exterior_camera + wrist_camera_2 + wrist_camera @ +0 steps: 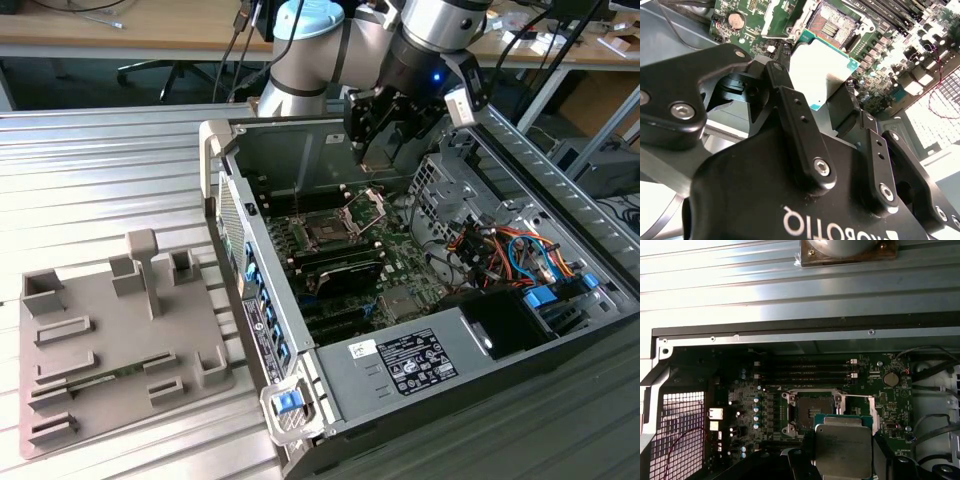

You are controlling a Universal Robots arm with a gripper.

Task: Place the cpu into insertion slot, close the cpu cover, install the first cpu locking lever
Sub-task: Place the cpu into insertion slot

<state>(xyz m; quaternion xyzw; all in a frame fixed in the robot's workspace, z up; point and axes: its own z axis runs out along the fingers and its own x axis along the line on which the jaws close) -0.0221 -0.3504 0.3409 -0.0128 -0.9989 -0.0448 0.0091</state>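
My jaws pinch the chip (842, 447) by two opposite edges and hold it in the air above the board. Beyond it, at seven o'clock in the exterior view, lies the bare socket (325, 232). Its cover (365, 205) stands raised at one o'clock of it. I judge the chip's corners should be squared to the socket, then lowered flat without pressing. I count one chip, one socket, one cover.

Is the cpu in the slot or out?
Out. The pincer holds the cpu clear of the board, and the slot lies empty.
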